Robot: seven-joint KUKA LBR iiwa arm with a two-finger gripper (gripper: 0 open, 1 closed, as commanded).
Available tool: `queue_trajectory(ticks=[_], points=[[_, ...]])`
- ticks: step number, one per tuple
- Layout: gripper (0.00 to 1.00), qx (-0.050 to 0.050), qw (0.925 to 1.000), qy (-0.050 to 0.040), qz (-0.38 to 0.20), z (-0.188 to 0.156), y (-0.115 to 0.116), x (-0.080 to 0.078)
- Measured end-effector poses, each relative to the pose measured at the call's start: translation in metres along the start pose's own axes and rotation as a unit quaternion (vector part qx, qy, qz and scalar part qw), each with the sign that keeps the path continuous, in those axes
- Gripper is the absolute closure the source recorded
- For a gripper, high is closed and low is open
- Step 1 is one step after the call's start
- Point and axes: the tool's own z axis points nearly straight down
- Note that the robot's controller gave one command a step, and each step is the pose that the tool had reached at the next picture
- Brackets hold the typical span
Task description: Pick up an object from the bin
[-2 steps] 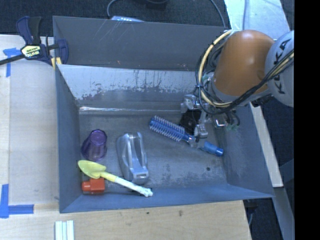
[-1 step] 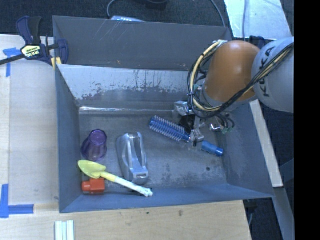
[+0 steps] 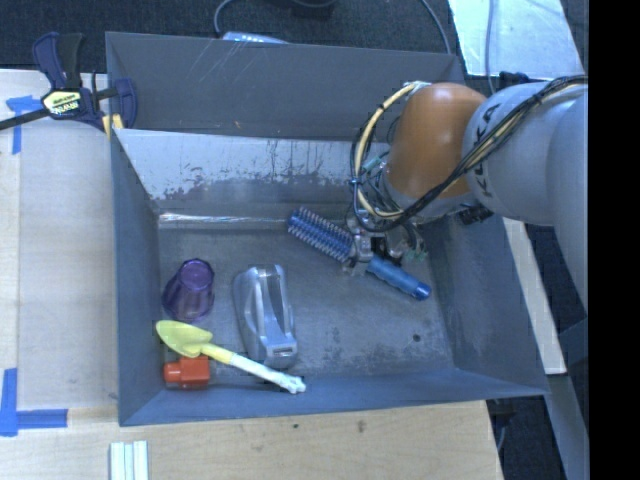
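A robot arm [image 3: 530, 138], its wrist under an orange cover [image 3: 430, 143] and looped with cables [image 3: 372, 138], reaches from the right into a grey metal bin [image 3: 300, 88]. The gripper [image 3: 362, 250] is down at the middle of a blue brush [image 3: 318, 232], where the bristled head meets the handle. The brush lies slantwise on the bin floor right of centre, near the back wall, its head toward the upper left and its handle toward the lower right. Whether the gripper is clenched on the brush or released cannot be told from above, since the wrist hides it.

The other things lie well apart from the brush on the floor's left side. A purple cup [image 3: 190, 288] lies just beside a clear plastic piece [image 3: 265, 313]. In front of them is a yellow spoon [image 3: 185, 338] with a white handle. A small red block [image 3: 187, 372] sits against the spoon in the near left corner.
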Motion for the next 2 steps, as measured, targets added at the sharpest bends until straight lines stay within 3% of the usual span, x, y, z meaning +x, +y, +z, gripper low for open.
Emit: queue_trajectory(ticks=[2], points=[[1.0, 0.0, 1.0, 0.0, -0.001, 0.0, 0.0, 0.0]])
